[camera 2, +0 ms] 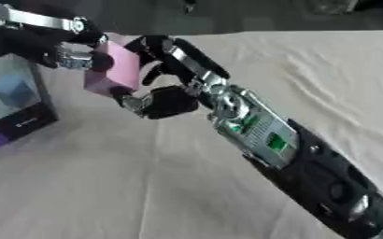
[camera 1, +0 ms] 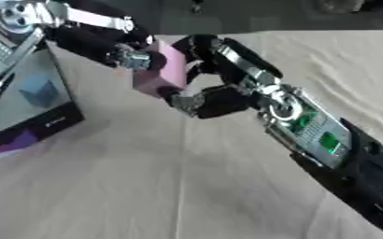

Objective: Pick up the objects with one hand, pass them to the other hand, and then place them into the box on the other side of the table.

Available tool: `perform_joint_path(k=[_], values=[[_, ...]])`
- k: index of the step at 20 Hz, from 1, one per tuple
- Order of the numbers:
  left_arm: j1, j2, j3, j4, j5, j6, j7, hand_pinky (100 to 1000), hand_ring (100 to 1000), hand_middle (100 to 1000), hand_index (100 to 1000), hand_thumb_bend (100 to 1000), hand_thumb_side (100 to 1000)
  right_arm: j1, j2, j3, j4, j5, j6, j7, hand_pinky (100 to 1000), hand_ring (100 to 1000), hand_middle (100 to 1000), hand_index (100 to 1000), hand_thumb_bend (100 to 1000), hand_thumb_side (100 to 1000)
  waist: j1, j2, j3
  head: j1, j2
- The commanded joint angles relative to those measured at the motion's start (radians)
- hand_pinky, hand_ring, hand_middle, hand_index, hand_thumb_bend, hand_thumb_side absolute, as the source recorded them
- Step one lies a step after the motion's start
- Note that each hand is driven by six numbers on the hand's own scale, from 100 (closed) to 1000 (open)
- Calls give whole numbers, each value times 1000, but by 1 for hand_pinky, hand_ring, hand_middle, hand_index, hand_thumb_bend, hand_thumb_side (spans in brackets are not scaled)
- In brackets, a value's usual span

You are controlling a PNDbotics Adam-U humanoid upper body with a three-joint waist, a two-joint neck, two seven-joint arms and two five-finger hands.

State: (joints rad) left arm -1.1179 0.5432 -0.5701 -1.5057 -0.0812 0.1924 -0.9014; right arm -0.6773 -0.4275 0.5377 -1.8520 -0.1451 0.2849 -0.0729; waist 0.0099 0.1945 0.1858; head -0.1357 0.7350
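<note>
Pink block, held up over the table's far left part, between both hands. Right hand reaching in from the lower right on a long black and silver arm, fingers curled over the block's top right edge, thumb tucked under its lower corner: a pinch on the block. Left hand coming from the upper left, dark fingers curled against the block's left face, touching it; whether closed fully round it, cannot tell, since the block hides the far side. Block tilted, one flat face turned toward the camera, lower corner pointing down at the cloth, clear of the surface.

Cream cloth covering the table, creased in long folds, a shadow of the arms lying under the hands. Dark box at the left edge, just beside the left hand, its side black, a bluish cube shape printed or lying on its pale face, a purple patch at its lower corner. Block near the box but outside it, above the cloth to the box's right.
</note>
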Motion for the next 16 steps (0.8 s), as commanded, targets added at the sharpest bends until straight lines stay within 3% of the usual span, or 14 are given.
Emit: perform_joint_path(k=[1,11,16], values=[[-22,-11,-11,-36,38,-17,-6,1000,905,689,769,395,1000,-14,-15,-16,6,0,8,-5,596,725,475,414,251,100,-8,-5,0,-3,-8],[-13,5,-72,-48,48,-86,-6,1000,920,725,778,393,1000,-12,-18,-24,7,-27,13,-13,589,722,472,412,250,100,-9,-2,-3,-8,-12],[-9,15,-76,-58,44,-99,-6,1000,923,731,783,327,1000,-8,-19,-31,13,-61,17,-21,584,721,469,410,248,100,-9,-1,-4,-9,-14]])
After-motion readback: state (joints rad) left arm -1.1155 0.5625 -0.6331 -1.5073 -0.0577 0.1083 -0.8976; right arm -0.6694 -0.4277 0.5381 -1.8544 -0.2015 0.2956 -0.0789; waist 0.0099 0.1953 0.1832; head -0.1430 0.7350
